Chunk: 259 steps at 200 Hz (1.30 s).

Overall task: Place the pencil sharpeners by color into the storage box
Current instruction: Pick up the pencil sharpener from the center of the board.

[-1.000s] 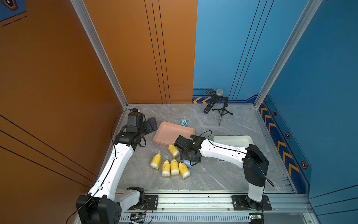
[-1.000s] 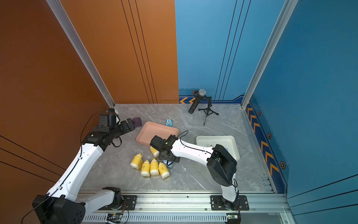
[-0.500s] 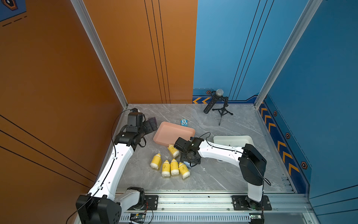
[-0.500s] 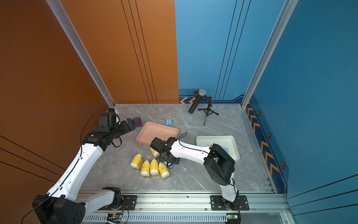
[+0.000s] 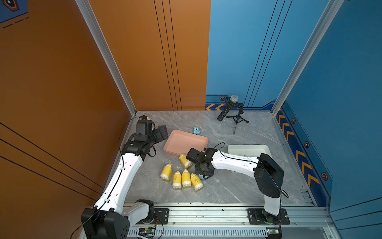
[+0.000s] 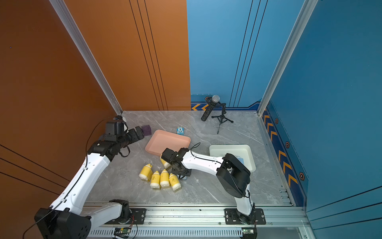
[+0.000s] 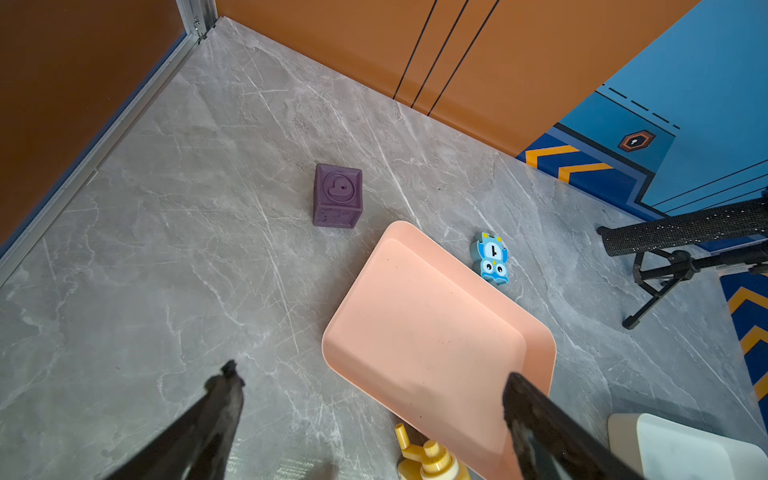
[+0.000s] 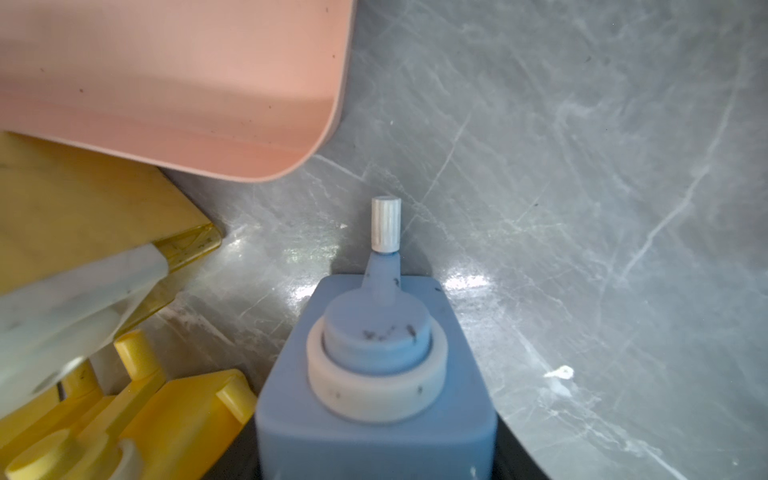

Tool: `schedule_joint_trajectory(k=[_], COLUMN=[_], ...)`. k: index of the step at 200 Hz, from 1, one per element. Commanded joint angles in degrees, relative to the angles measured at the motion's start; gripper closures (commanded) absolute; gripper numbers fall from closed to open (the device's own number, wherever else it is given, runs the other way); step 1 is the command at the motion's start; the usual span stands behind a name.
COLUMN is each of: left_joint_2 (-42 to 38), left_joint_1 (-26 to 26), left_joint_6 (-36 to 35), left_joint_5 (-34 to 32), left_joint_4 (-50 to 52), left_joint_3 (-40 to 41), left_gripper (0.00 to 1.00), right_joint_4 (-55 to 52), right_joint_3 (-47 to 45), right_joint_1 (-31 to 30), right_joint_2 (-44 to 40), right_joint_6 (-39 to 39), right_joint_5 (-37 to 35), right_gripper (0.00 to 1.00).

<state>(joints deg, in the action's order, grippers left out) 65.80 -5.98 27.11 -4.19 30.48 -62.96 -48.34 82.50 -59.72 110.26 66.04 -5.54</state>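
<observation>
While the left gripper (image 7: 370,374) hangs spread wide near the pink tray (image 5: 186,142), five yellow sharpeners (image 5: 177,179) lie on the table (image 5: 227,186) just beside that tray. To their right, the right gripper (image 5: 203,172) straddles a light blue sharpener (image 8: 376,374); whether it pinches, I cannot tell. The white box (image 5: 248,147) sits farther right.

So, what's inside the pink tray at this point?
The pink tray looks empty: bare floor in the left wrist view. One corner is hidden behind a finger of the left gripper.
</observation>
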Motion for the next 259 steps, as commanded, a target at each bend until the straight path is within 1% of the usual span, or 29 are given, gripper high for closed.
schedule_joint_trajectory(k=[1, 28, 60, 140, 171, 214, 259], left_joint_2=[0.29, 0.36, -0.19, -0.93, -0.82, -1.27, -1.10], left_joint_1=[0.44, 0.44, 0.44, -0.35, -0.53, -0.61, -0.61], left_joint_6=[0.60, 0.66, 0.64, 0.26, -0.02, -0.12, 0.17], left_joint_5=[0.68, 0.77, 0.70, -0.19, -0.65, -0.93, -0.09], left_joint_4=[-0.36, -0.43, -0.41, -0.31, -0.37, -0.29, -0.34], left_joint_3=[0.83, 0.77, 0.85, 0.95, 0.83, 0.91, 0.89], left_gripper=[0.02, 0.02, 0.02, 0.02, 0.02, 0.02, 0.02], right_joint_4=[-0.44, -0.69, -2.51, -8.45, -11.71, -17.06, -23.29], right_joint_3=[-1.94, -3.24, -4.11, -5.34, -4.98, -4.37, -4.27], right_joint_1=[0.07, 0.40, 1.02, 3.02, 4.76, 9.65, 19.28], right_joint_2=[-0.34, -1.92, -3.96, -10.37, -13.45, -19.86, -27.21], right_joint_6=[-0.04, -0.79, -3.90, -18.40, -24.24, -31.76, -39.65], right_joint_5=[0.28, 0.30, 0.18, -0.53, -1.33, -2.49, -5.14], right_gripper=[0.53, 0.59, 0.63, 0.65, 0.65, 0.65, 0.65])
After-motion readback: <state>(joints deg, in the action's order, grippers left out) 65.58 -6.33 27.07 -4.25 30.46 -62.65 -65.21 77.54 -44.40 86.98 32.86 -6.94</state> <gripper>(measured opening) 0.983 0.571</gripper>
